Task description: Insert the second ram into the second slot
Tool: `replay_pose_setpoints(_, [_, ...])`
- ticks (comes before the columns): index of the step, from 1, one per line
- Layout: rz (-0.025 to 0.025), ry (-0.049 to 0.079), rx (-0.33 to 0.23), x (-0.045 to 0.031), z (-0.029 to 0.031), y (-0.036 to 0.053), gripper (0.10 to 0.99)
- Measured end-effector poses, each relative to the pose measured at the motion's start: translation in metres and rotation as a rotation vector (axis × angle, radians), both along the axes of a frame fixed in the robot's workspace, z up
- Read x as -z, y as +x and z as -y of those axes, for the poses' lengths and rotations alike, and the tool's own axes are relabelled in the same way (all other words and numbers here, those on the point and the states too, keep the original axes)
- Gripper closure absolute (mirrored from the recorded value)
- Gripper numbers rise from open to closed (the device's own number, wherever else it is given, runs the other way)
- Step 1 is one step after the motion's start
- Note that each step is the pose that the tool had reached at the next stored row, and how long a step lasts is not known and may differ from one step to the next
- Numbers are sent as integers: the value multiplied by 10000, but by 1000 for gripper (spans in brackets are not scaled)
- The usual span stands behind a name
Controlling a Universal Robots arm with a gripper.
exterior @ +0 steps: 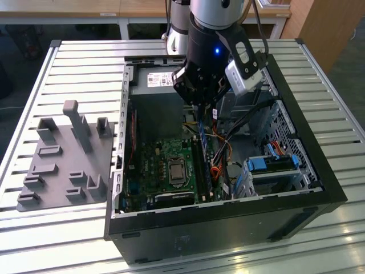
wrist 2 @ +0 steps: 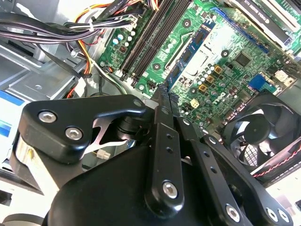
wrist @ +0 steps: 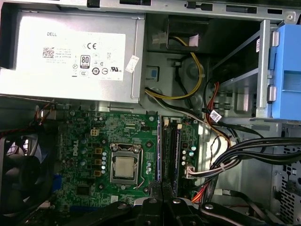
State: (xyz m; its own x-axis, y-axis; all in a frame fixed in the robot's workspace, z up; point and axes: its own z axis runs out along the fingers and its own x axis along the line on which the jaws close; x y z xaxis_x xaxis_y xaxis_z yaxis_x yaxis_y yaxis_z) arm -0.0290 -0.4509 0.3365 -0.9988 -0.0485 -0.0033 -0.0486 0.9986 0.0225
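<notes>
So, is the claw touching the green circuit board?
Apart. The exterior view shows the claw hanging well above the green circuit board.

We see a fat, round arm [exterior: 208, 43] that is silver at the top and black lower down, with a tiny blue light [exterior: 217, 51] on it. A silver-grey box [exterior: 245, 71] sits on its side, under a black cable [exterior: 259, 25]. In the second wrist view, our end effector [wrist 2: 164, 94] is black, made of flat bars with round ends and shiny silver screws [wrist 2: 170, 189].

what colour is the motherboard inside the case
The motherboard is green; the first wrist view shows it best.
</notes>
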Motion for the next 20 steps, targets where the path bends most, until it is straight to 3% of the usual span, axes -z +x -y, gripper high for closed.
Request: replay_pose_setpoints(20, [0, 0, 0, 34, 0, 0, 973])
